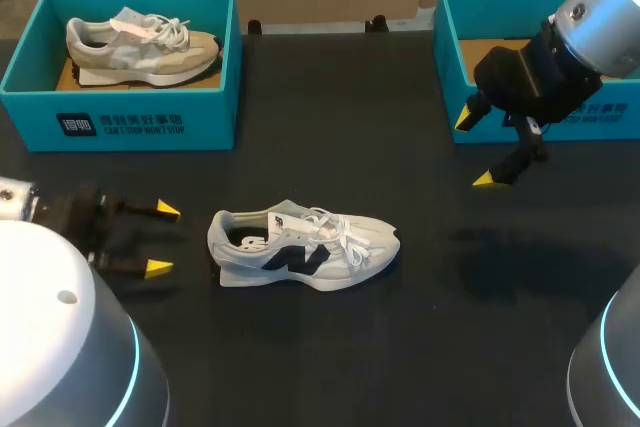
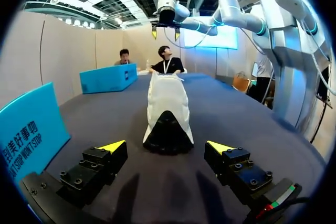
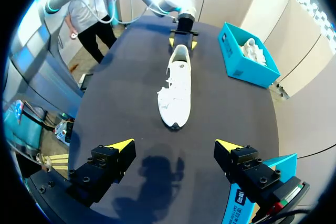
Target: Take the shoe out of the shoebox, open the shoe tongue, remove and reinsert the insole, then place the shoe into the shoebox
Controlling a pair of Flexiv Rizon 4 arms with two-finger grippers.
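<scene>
The shoe (image 1: 303,247) sits upright mid-way along the surface (image 1: 420,347), heel toward the left gripper (image 1: 163,239), spread wide just behind it. The right gripper (image 1: 477,149), also wide, hangs before the far-right box (image 1: 545,119).

Silver arms (image 1: 610,7), cyan rings (image 1: 136,352) — black left gripper (image 1: 162,239), right gripper (image 1: 477,149), yellow tips (image 1: 159,268).
</scene>
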